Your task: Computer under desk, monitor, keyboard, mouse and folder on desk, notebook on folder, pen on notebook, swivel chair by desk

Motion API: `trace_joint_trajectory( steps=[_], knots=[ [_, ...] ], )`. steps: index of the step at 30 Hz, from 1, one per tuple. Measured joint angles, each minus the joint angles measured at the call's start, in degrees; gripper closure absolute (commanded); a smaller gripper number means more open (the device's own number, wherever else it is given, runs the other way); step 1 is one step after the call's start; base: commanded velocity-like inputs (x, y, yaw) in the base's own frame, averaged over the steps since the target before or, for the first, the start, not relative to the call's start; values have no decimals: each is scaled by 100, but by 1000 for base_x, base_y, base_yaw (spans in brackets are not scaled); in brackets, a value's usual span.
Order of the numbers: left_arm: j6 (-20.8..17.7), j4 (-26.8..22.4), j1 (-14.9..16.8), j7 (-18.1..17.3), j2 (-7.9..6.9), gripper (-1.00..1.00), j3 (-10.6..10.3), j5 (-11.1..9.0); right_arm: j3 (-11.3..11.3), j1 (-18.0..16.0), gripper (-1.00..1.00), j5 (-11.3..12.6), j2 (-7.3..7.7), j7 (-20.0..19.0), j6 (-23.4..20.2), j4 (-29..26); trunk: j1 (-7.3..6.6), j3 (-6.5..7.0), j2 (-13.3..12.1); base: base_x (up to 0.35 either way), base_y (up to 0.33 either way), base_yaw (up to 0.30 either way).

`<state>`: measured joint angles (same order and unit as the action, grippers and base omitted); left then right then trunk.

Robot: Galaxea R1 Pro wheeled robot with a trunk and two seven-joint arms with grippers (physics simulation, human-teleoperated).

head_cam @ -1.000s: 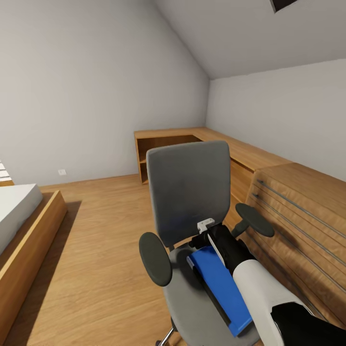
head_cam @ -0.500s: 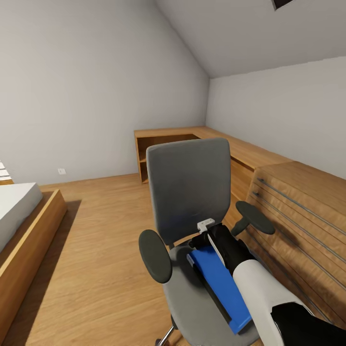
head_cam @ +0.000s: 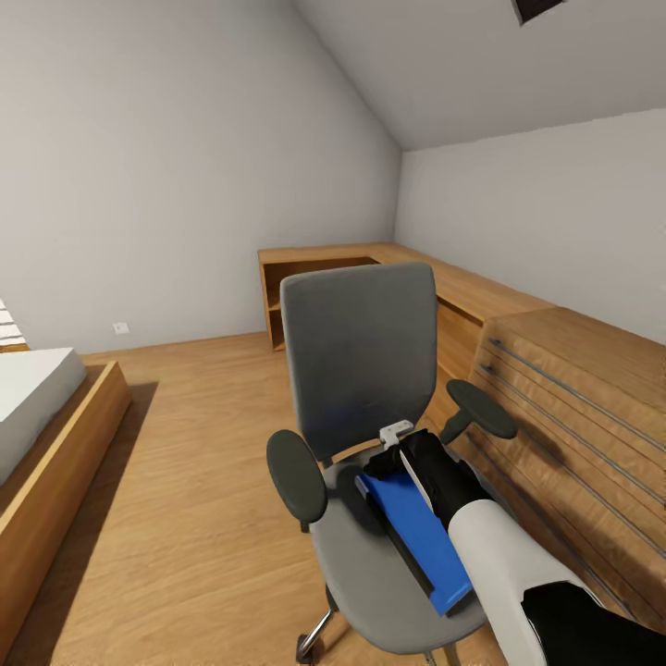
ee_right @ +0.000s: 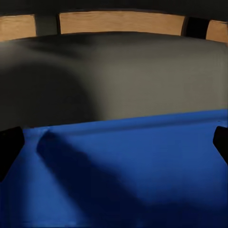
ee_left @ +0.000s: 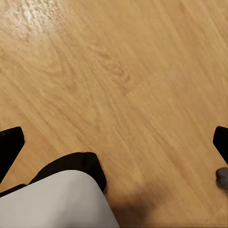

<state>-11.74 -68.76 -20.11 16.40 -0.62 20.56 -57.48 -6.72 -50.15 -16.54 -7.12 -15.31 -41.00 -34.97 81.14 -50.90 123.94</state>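
The grey swivel chair (head_cam: 361, 361) stands in front of me on the wood floor, its backrest facing me. The bright blue folder (head_cam: 416, 536) lies lengthwise on the seat. My right arm reaches over it. My right gripper (head_cam: 403, 460) sits at the folder's far end by the backrest. In the right wrist view the folder (ee_right: 123, 175) spreads under my right gripper (ee_right: 114, 145), whose fingertips (ee_right: 9, 147) stand wide apart and open. Grey chair upholstery (ee_right: 114, 76) lies beyond it. My left gripper (ee_left: 114, 142) hangs open over bare floor.
A bed with a wooden frame (head_cam: 46, 444) is at the left. Low wooden cabinets (head_cam: 573, 416) run along the right wall to an open shelf unit (head_cam: 314, 277) in the corner. Open floor (head_cam: 185, 481) lies left of the chair.
The whole view has shifted slightly, so more of the chair's seat and base shows now. My right arm stays over the folder.
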Motion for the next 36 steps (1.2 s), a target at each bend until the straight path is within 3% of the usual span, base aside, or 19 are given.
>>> trace_joint_trajectory(
  steps=[22, 36],
  knots=[
    [6, 108, 0, -3, -4, -100, 0, 0, 0, 6, -100, -3, 0, 0, -2, -1, -1, 0, 0, -15, -2, 0],
    [10, 113, 0, -4, -6, -100, 0, 1, 7, 56, -100, -7, -5, 0, 63, -75, -2, 0, 0, 146, 0, 0]
  ],
)
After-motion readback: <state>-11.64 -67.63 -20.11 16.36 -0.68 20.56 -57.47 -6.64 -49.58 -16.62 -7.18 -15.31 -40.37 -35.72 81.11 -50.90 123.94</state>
